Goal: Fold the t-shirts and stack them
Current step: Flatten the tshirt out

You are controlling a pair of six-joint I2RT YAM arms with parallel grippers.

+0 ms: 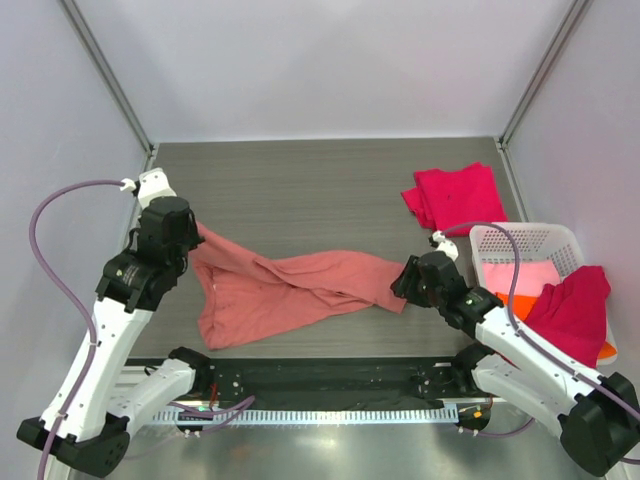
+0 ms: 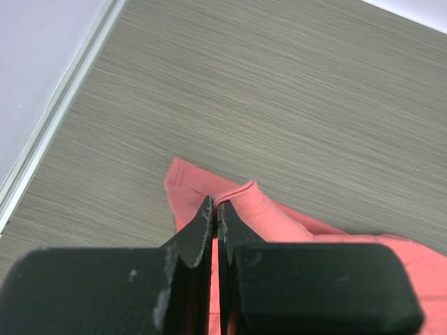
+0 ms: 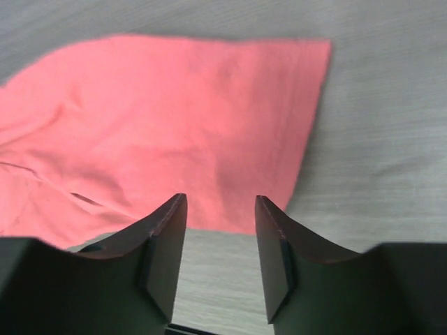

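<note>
Grey wood-grain table (image 1: 300, 180) is sitting between pale walls in the top view. Salmon-pink t-shirt (image 1: 290, 290) is lying toward the near edge, stretching as a rumpled, twisted band between the two arms; it is not lying flat, and no clean fold is showing. Left end effector (image 1: 195, 235) is sitting at its left end, right end effector (image 1: 400, 283) at its right end. Crimson t-shirt (image 1: 455, 195) is resting at the far right of the table, looking folded; judging this to be the start of the stack. White basket (image 1: 520, 238) is standing just beside it, holding a light pink t-shirt (image 1: 535, 275) and an orange t-shirt (image 1: 505, 300), with a second crimson t-shirt (image 1: 575, 310) draping over its rim.

Left wrist view: the left end effector (image 2: 215, 204) is pressing together, pinching a hemmed edge of the salmon-pink t-shirt (image 2: 279, 220), with a corner poking out past the tips.

Right wrist view: the right end effector (image 3: 220, 202) is standing spread, gripping nothing. The shirt's edge (image 3: 174, 118) is lying flat on the table just beyond the tips.

Judging progress as early: one shirt is seemingly done, one is being laid out, and three are waiting at the basket.
</note>
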